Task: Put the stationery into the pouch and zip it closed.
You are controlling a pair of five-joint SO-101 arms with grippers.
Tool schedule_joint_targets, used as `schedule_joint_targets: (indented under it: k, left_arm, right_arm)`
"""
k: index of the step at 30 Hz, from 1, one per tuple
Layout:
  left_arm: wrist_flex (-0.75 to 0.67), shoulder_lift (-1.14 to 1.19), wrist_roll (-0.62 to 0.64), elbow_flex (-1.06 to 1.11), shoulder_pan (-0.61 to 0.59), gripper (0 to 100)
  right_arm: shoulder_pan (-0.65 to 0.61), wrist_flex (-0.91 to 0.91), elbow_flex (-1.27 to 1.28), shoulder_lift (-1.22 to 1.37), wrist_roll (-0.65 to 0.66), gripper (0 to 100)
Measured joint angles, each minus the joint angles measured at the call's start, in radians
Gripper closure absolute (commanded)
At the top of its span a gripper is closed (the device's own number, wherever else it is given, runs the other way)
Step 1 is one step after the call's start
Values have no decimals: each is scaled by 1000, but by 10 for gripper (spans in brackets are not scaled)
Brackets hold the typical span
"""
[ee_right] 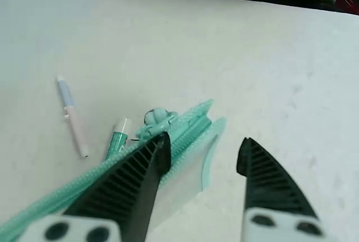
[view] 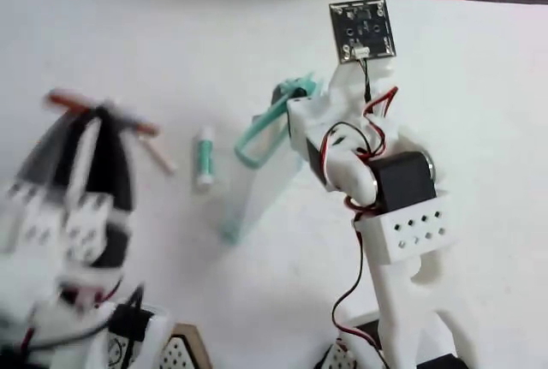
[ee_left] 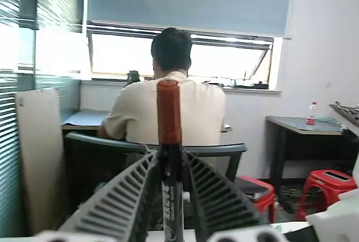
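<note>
My left gripper (ee_left: pixel 170 155) is shut on a red-capped marker (ee_left: pixel 168 113) and holds it off the table, cap aimed at the room. In the high view this gripper (view: pixel 98 119) is on the left, with the marker (view: pixel 64 99) lying crosswise in it. A clear pouch (view: pixel 257 172) with a teal zipper lies mid-table. My right gripper (ee_right: pixel 205 141) stands open at the pouch's far end (ee_right: pixel 188 124), one finger against the zipper edge. A pink-and-grey pen (ee_right: pixel 73 115) and a green-and-white marker (ee_right: pixel 116 144) lie on the table beside the pouch.
The white table (view: pixel 445 69) has free room to the far right and along the back. The green-and-white marker (view: pixel 204 157) and the pen (view: pixel 161 157) lie between the two arms. A person sits at a desk in the room behind.
</note>
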Motion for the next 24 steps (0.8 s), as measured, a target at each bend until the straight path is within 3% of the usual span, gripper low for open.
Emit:
schedule_joint_targets:
  k: [9, 15, 24]
  left_arm:
    - [-348, 195, 18, 52, 239, 976]
    - [-379, 367, 18, 31, 310, 976]
    - [-466, 486, 20, 75, 316, 976]
  right_arm:
    - [0, 0, 0, 0, 0, 800]
    - [0, 0, 0, 0, 0, 800]
    - [0, 0, 0, 0, 0, 800]
